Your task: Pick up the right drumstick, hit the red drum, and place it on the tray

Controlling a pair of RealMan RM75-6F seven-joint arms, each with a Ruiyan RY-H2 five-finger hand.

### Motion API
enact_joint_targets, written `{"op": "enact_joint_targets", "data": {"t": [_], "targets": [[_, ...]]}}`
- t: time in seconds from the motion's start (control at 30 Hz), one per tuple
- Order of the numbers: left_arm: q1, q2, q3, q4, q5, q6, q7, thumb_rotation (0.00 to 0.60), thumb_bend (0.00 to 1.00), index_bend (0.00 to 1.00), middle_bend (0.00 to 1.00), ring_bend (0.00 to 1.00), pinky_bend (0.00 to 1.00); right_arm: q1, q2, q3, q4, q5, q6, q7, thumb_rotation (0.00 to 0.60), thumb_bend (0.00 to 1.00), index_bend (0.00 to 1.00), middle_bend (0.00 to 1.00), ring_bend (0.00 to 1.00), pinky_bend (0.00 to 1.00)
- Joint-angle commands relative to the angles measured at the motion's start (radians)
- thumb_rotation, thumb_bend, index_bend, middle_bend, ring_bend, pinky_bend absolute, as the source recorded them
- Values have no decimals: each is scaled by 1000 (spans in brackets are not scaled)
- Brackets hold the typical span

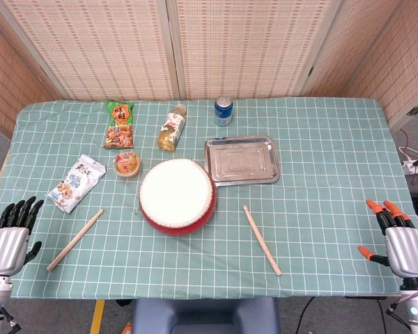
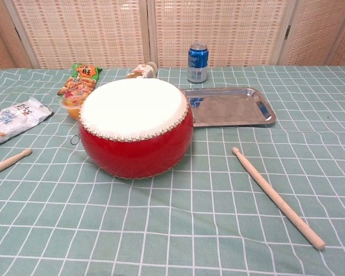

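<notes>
Wooden right drumstick point(image 1: 262, 240): lies flat on the green checked tablecloth point(image 1: 320, 174), lower centre-right of the head view, untouched. Long axis runs diagonally, one end pointing up-left toward the drum, the other down-right toward the table's near edge. In the chest view the up-left end carries a small rounded tip.

Red drum point(image 1: 177, 196): centre of frame, white skin facing up, standing just left of the stick and apart from it.

Metal tray point(image 1: 241, 159): shallow, rectangular, upper right of the drum, above the stick's upper end.

Left drumstick point(image 1: 75, 239): lower left, slanting the opposite way.

Right hand point(image 1: 403, 245): lower right corner, at the table's edge, well apart from the stick; orange-tipped fingers spread, holding nothing.

Left hand point(image 1: 10, 240): lower left corner, black fingers extended and apart, holding nothing.

Sundries along the far side: blue can point(image 1: 223, 110), bottle point(image 1: 172, 128) lying down, orange snack packet point(image 1: 118, 124), white snack bag point(image 1: 76, 182), small jelly cup point(image 1: 127, 164).
</notes>
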Motion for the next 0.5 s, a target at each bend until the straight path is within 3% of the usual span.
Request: {"op": "enact_joint_targets", "data": {"t": [0.03, 0.5], "targets": [[-2, -1, 0, -3, 2, 1, 3, 600, 248, 0, 0, 0, 34, 3, -1, 1, 3, 1, -4, 3, 600, 80, 140, 195, 112, 237], [23, 2, 16, -6, 35, 54, -27, 600, 248, 0, 0, 0, 34, 18, 13, -38, -6, -120, 11, 93, 600, 80, 140, 195, 113, 237]]}}
